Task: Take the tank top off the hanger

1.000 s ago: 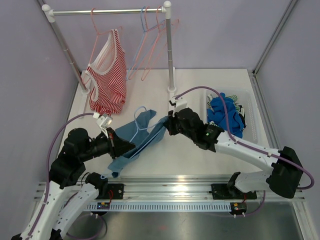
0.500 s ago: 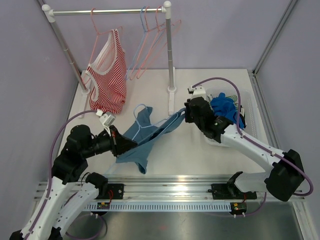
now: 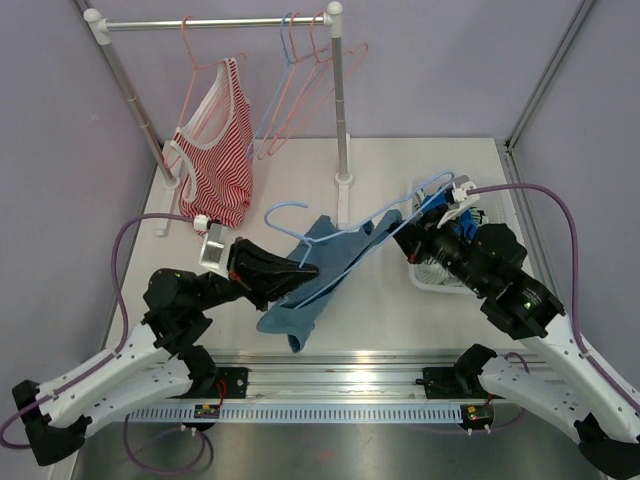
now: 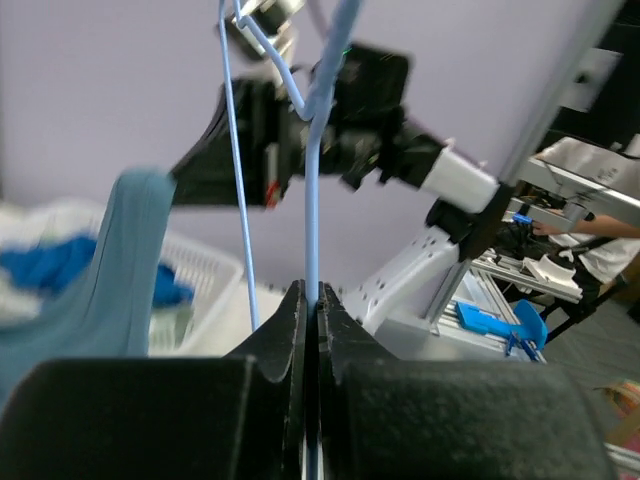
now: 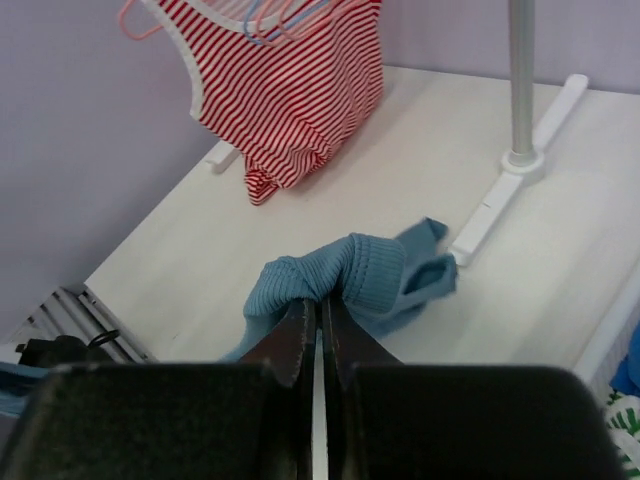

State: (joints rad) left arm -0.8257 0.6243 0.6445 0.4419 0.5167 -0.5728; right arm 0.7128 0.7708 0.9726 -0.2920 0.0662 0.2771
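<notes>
Over the white bench [image 3: 400, 165], the blue tank top [image 3: 292, 312] is held in the air between the two arms, partly draped on its blue hanger [image 3: 285, 207]. The left gripper [image 3: 306, 268] is clamped shut on the hanger wire, and the right gripper [image 3: 405, 230] is pinched closed on a fold of the fabric. The garment's long axis runs from lower left to upper right, so separation is judged to depend on cloth being drawn rightward along that line
</notes>
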